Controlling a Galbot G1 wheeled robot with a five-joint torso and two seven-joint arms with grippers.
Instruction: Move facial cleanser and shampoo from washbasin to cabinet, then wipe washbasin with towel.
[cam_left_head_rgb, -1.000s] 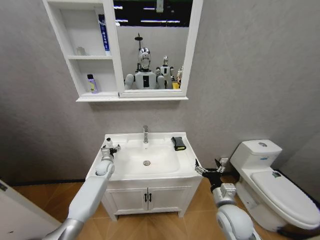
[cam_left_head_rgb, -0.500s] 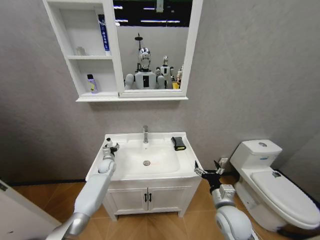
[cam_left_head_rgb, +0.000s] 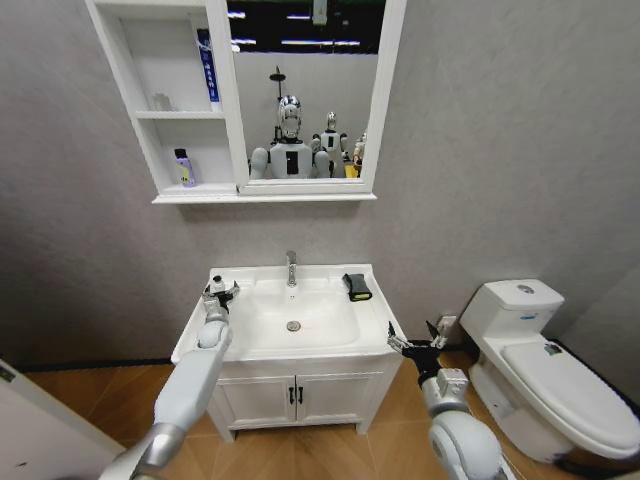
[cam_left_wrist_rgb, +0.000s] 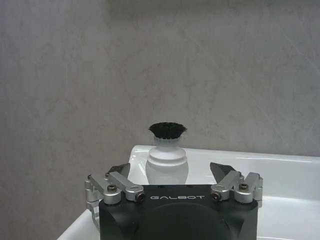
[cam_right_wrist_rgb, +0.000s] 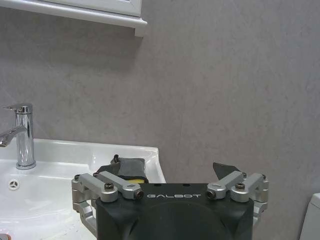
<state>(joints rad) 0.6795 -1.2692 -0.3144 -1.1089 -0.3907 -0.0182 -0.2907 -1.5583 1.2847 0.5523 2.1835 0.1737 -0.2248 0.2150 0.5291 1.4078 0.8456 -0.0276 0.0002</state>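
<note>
A small white bottle with a black bristly top (cam_left_wrist_rgb: 167, 161), seemingly the facial cleanser, stands on the back left corner of the washbasin (cam_left_head_rgb: 300, 345). My left gripper (cam_left_wrist_rgb: 170, 171) is open around it, one finger on each side, not touching; the head view shows this gripper (cam_left_head_rgb: 218, 293) at that corner. The black towel (cam_left_head_rgb: 356, 286) with a yellow-green edge lies on the back right rim. My right gripper (cam_left_head_rgb: 412, 346) hangs open off the basin's front right corner, with the towel (cam_right_wrist_rgb: 125, 167) beyond it. The cabinet (cam_left_head_rgb: 180, 190) shelves hold a blue-and-white tube (cam_left_head_rgb: 207, 68) and a purple-capped bottle (cam_left_head_rgb: 184, 168); which is the shampoo I cannot tell.
A chrome faucet (cam_left_head_rgb: 291, 268) rises at the back of the bowl, and the drain (cam_left_head_rgb: 293, 325) sits at its middle. The white toilet (cam_left_head_rgb: 545, 365) stands to the right of the vanity. Grey wall is close behind the bottle.
My left gripper has crept toward the back left corner, closing in around the white bottle. The right gripper has sunk slightly beside the vanity.
</note>
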